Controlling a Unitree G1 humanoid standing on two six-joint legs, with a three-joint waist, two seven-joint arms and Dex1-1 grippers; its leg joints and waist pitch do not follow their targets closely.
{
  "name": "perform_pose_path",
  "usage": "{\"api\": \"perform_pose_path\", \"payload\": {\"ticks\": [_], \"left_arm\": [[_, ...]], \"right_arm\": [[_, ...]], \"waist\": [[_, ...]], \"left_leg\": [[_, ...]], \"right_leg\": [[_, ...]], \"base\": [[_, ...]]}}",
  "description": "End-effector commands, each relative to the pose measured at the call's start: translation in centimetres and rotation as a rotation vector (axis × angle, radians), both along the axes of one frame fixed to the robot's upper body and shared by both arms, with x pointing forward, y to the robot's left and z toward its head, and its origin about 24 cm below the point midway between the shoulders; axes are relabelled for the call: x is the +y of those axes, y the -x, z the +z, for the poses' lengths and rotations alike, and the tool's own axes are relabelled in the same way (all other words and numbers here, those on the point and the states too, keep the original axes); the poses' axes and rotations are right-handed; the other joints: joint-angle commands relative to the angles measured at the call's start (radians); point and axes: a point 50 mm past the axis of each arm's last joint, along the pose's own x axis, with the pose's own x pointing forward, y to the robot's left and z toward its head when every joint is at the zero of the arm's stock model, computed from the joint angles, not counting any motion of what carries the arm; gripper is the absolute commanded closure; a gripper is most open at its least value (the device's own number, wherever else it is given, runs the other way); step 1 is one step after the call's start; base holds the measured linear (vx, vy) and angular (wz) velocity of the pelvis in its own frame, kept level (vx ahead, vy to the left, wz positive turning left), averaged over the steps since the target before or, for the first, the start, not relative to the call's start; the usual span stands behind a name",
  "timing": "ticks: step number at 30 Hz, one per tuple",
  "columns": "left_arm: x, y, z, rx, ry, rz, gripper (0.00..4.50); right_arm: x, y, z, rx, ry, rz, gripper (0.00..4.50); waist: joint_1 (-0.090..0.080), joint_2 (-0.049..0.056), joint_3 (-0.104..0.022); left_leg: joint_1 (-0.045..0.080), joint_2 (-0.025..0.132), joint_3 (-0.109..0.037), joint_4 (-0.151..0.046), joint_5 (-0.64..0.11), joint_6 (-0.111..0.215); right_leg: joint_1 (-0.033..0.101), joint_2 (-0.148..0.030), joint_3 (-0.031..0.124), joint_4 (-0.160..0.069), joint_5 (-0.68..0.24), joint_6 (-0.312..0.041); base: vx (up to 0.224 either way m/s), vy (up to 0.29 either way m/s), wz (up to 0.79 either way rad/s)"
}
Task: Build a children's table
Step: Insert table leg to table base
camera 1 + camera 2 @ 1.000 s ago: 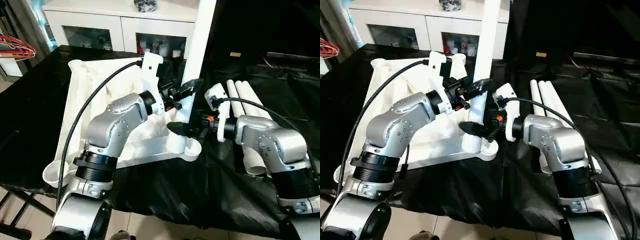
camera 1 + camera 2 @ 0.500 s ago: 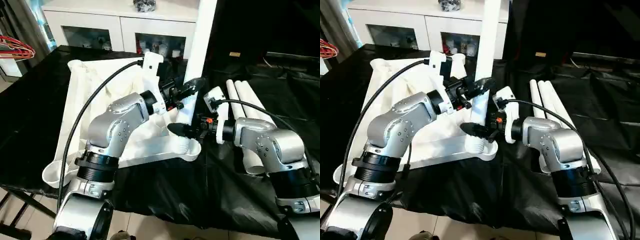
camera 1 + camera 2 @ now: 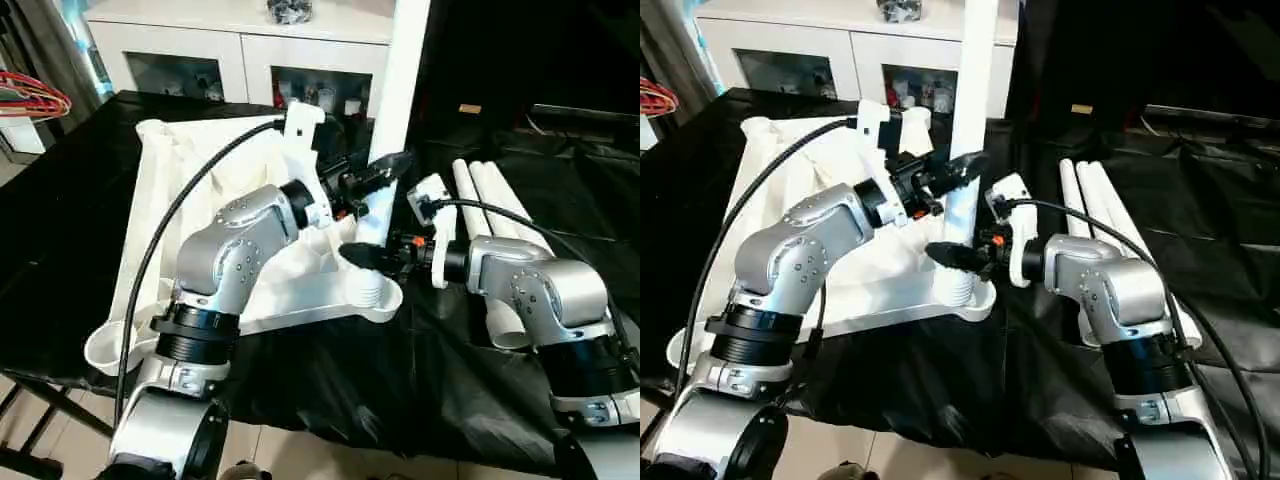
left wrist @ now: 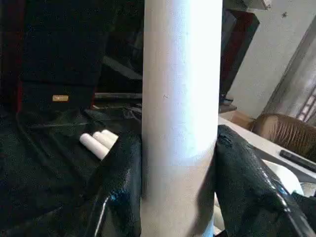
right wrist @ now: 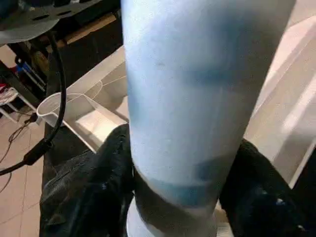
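From the head views: upturned white plastic table top [image 3: 150, 215], ribbed beneath, flat on a tabletop [image 3: 60, 230] draped in crinkled black sheet; smooth tapered leg [image 3: 395, 110] upright in the near corner socket [image 3: 372, 293]. Left pincer [image 3: 952, 172] clamped on that leg higher up, right pincer [image 3: 958, 256] gripping it lower, just above the socket. Three spare legs [image 3: 490, 200] side by side beyond the right arm. From the left wrist: glossy black fingers [image 4: 121, 187] pressed against both flanks of the tube. From the right wrist: threaded leg end just below the fingers [image 5: 98, 192].

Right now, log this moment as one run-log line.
step: leg into corner socket | left gripper: shut on upright leg | right gripper: closing around the leg's base | spare legs: on black cloth
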Motion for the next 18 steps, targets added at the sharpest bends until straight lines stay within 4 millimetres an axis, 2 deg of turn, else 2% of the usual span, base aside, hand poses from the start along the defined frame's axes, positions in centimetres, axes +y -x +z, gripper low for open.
{"api": "perform_pose_path", "payload": {"ticks": [1,11,13,18], "left_arm": [[-0.06,0.0,1.45,-0.041,0.022,-0.001,2.71],[-0.05,-0.02,1.5,-0.039,0.026,-0.004,2.71],[-0.06,-0.01,1.5,-0.039,0.026,-0.004,2.71],[-0.14,0.05,1.46,-0.039,0.024,-0.009,2.71]], "right_arm": [[-0.01,0.14,-0.08,0.009,0.007,0.017,2.4],[0.03,0.38,-0.36,-0.006,0.027,0.034,2.64],[0.05,0.36,-0.36,-0.006,0.021,0.029,2.08],[0.1,0.33,-0.28,-0.017,0.027,0.027,1.73]], "waist": [[0.003,-0.004,-0.075],[0.003,-0.003,-0.075],[0.003,-0.002,-0.075],[0.003,-0.003,-0.075]], "left_leg": [[0.015,0.036,-0.014,-0.065,-0.127,0.015],[0.015,0.035,-0.014,-0.064,-0.133,0.015],[0.015,0.036,-0.014,-0.064,-0.134,0.015],[0.015,0.036,-0.015,-0.065,-0.134,0.017]], "right_leg": [[0.066,-0.064,0.047,-0.07,-0.194,-0.176],[0.066,-0.064,0.046,-0.072,-0.199,-0.175],[0.066,-0.064,0.046,-0.072,-0.2,-0.174],[0.066,-0.064,0.046,-0.072,-0.202,-0.175]], "base": [[0.0,0.0,0.0],[0.0,0.0,0.0],[0.0,0.0,0.0],[0.0,0.0,0.0]]}}
